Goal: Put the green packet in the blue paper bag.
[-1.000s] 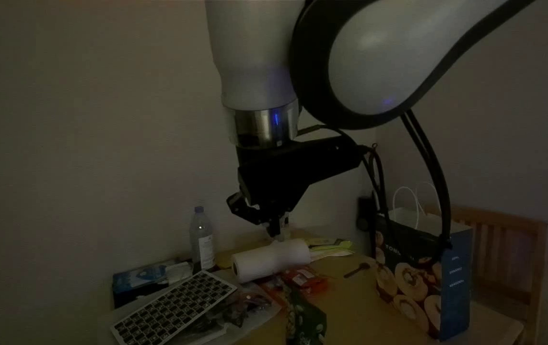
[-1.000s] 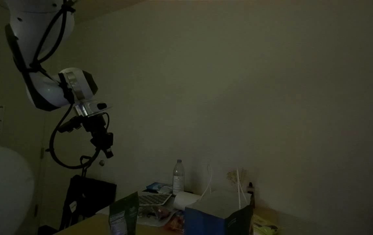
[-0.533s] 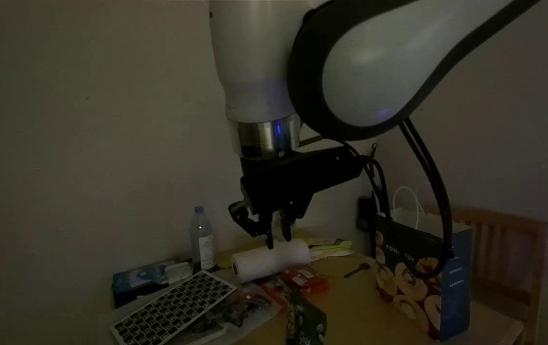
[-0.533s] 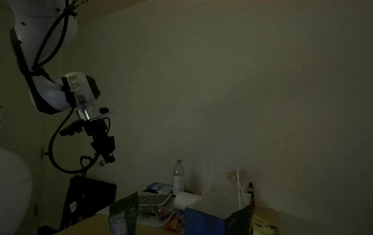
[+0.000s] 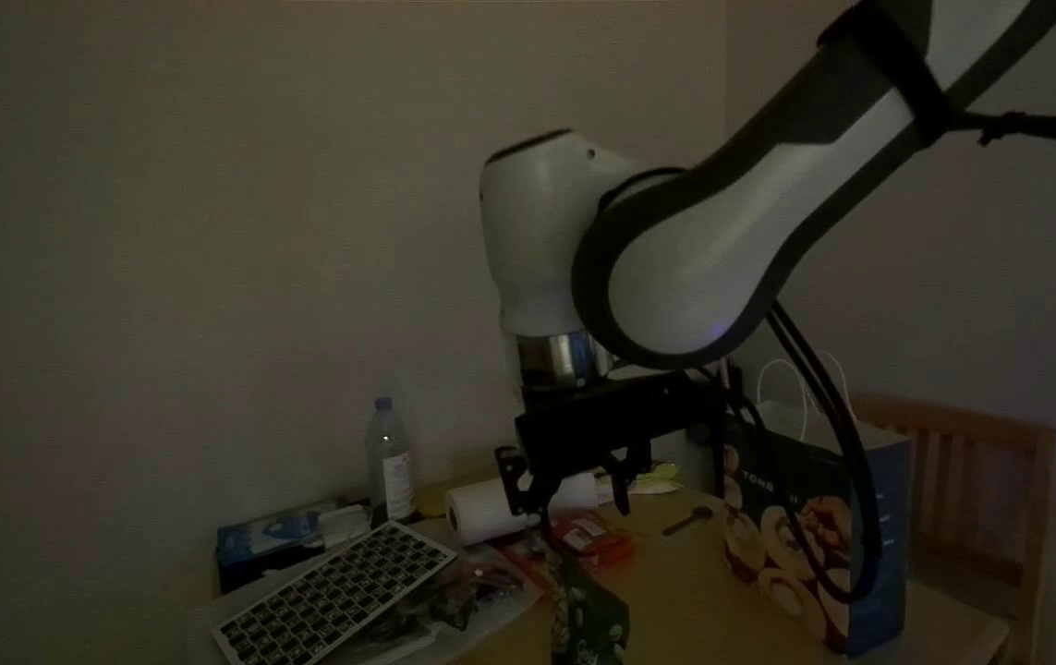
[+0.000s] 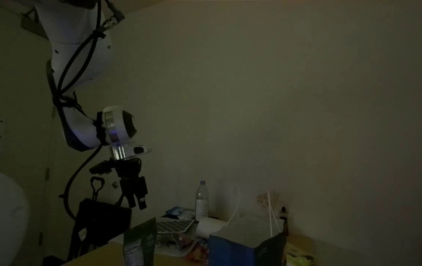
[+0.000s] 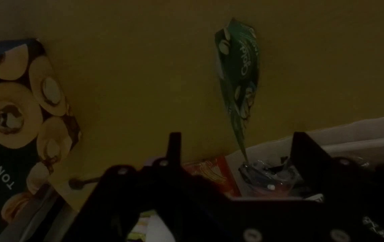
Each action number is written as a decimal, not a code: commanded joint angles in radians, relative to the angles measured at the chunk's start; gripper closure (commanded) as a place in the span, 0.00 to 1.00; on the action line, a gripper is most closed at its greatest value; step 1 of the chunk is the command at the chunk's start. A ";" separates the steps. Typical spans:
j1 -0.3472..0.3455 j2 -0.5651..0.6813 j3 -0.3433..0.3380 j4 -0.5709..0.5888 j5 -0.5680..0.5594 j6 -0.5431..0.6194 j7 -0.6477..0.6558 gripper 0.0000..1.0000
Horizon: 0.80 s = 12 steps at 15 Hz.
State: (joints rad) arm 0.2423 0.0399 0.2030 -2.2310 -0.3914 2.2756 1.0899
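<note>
The green packet stands upright on the yellowish table, its lower part cut off by the frame edge in both exterior views. From above, in the wrist view, the green packet appears as a narrow shape ahead of the fingertips, lined up with the gap between them. My gripper hangs over the table, apart from the packet, its jaws spread wide with nothing between them. In an exterior view the gripper is above the packet's top. The blue paper bag stands upright with white loop handles, partly crossed by the arm's cable.
Near the gripper lie a white paper roll, a red packet and a clear plastic bag. A keyboard-like grid panel and a bottle stand farther off. A dark spoon lies beside the paper bag.
The arm has come down toward the table, shifting toward the paper bag's side in both exterior views. The jaws have gone from nearly shut to wide apart. Packet and bag have not moved.
</note>
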 commanded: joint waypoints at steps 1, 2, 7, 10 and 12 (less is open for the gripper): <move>-0.007 0.013 -0.008 -0.003 0.007 0.010 -0.010 0.11; -0.009 0.023 -0.014 -0.003 0.008 0.015 -0.012 0.04; -0.009 0.027 -0.014 -0.002 0.009 0.017 -0.013 0.00; -0.024 0.093 -0.031 0.021 0.033 0.011 -0.035 0.00; -0.031 0.142 -0.050 0.027 0.059 0.012 -0.048 0.00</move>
State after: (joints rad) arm 0.2272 0.1094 0.1716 -2.2291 -0.3778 2.2919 1.0793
